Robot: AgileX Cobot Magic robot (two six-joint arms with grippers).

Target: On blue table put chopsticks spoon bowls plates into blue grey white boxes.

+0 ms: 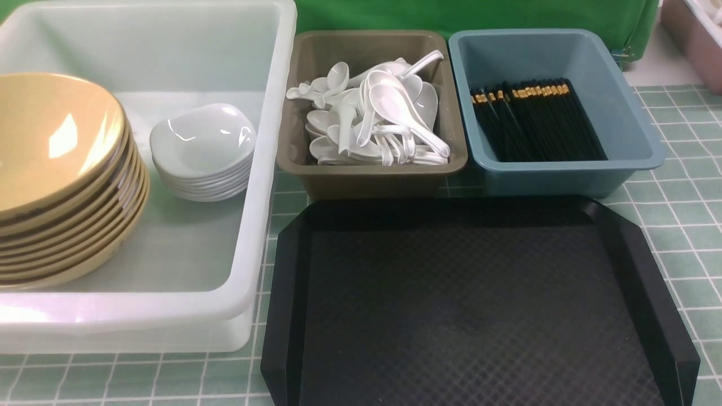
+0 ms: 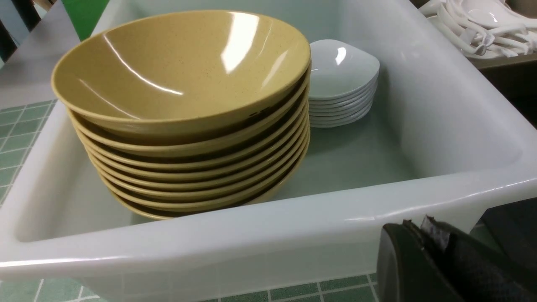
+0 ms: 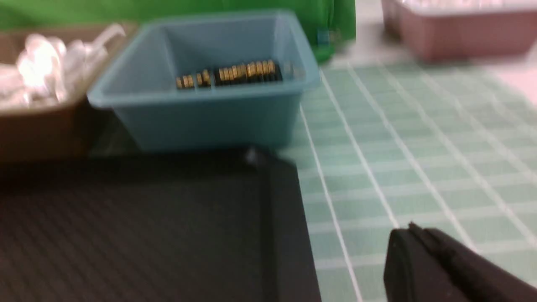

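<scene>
bowls (image 1: pixel 56 175) sit stacked at left of the front view inside the white box (image 1: pixel 265 169), cut off by the frame edge, plates (image 1: pixel 203 152) beside them. spoons (image 1: pixel 378 118) fill the grey box (image 1: pixel 293 146); chopsticks (image 1: pixel 536 121) lie in the blue box (image 1: pixel 637 124). the tray (image 1: pixel 287 293) is bare. left gripper (image 2: pixel 423 235) and right gripper (image 3: pixel 413 237), closed and holding nothing, show only in blurred wrist-view corners.

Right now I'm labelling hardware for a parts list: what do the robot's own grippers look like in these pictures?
Only the tips show, in the wrist views. The left gripper has matte black, rounded fingers with a finely textured black pad and a small pale grey strip at the tip. The right gripper shows similar plain black, blurred fingers. No cables, markings or arm links are visible, and neither arm appears in the front view.
</scene>
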